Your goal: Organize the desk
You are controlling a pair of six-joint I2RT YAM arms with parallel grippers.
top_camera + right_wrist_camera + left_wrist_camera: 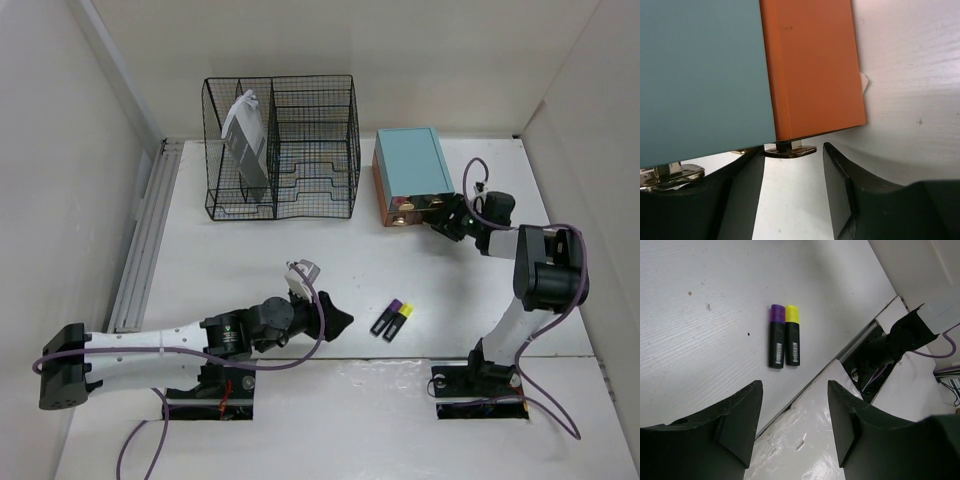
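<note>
On the white desk (250,260) two black highlighters lie side by side, one with a purple cap (386,317) (777,342) and one with a yellow cap (399,321) (792,342). My left gripper (338,320) (795,390) hovers just left of them, open and empty. My right gripper (443,216) (793,152) is open at the front of the teal drawer box (411,161) (700,75). A brass handle (790,149) under the orange drawer front (810,65) sits between its fingertips, with a gap to the right finger.
A black wire-mesh rack (283,148) stands at the back with a grey-white item (246,140) in its left compartment. A grey ribbed rail (145,240) runs along the left edge. The arm bases sit in two cut-outs (210,395) (480,398). A second brass handle (670,173) shows at left.
</note>
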